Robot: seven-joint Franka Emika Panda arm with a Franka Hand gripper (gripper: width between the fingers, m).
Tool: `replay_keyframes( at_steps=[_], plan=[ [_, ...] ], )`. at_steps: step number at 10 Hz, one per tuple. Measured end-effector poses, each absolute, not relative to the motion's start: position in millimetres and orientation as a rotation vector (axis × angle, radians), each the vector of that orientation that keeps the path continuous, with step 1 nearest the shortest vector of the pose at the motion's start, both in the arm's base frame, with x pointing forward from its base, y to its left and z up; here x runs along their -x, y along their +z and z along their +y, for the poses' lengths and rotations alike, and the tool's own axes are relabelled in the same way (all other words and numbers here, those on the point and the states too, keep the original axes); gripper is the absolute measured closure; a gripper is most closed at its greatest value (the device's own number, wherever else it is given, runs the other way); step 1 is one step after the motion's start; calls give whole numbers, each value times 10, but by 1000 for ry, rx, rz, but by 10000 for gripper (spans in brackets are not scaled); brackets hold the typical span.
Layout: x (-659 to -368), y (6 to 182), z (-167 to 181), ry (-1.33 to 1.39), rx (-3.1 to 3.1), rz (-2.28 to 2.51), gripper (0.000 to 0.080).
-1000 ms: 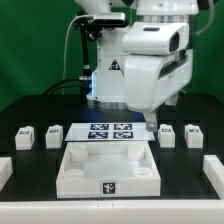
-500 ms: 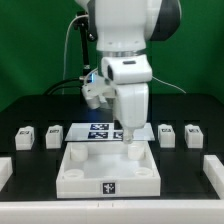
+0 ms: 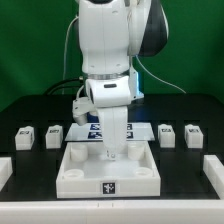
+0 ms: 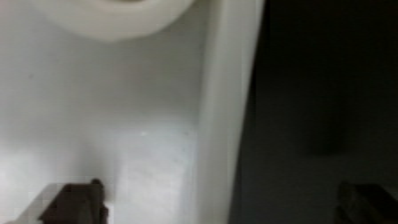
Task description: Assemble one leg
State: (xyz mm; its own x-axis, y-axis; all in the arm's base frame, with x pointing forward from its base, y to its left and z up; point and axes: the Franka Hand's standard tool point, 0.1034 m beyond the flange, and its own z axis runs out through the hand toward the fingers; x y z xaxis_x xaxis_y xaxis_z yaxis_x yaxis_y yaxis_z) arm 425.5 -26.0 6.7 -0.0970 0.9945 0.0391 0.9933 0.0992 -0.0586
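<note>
Shown by the exterior view alone: the arm [image 3: 108, 60] reaching straight down at the back of the base [image 3: 80, 185], with the gripper [image 3: 112, 154] low over the tray just inside its rear wall. Behind the base, the marker board [image 3: 92, 134], half hidden by the arm.

Also there only: four like pegs standing on the black table [image 3: 40, 108], about level with the base's back edge. First leg [image 3: 25, 135] well off the base and second leg [image 3: 55, 133] near its back corner, both toward the exterior view's left. Third leg [image 3: 167, 133] near the other back corner and fourth leg [image 3: 192, 133] farther out, toward the exterior view's right. All four outside the base, none in the pincer.

Given by the wrist view alone: the spread of the pincer. Two dark fingertips [image 4: 71, 203] set wide apart, released, grasping nothing. Between them only the base's blurred white floor, a pale wall edge, and darkness past it. One fingertip over the white floor, the other over the dark side. Round raised cup on the base's floor, on the white side of that wall. Contact with the base impossible to tell.
</note>
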Motion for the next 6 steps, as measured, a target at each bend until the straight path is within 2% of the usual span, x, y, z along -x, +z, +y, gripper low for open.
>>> replay_keyframes(
  at_steps=[1,3,4,5,6],
  plan=[
    [-4255,67,-262,27,2066,-2275,150],
    [-4250,62,-261,28,2066,-2274,404],
    [-4250,61,-262,28,2067,-2273,404],
    [-4249,60,-261,28,2067,-2273,588],
    [-4248,59,-261,28,2067,-2272,716]
  ],
)
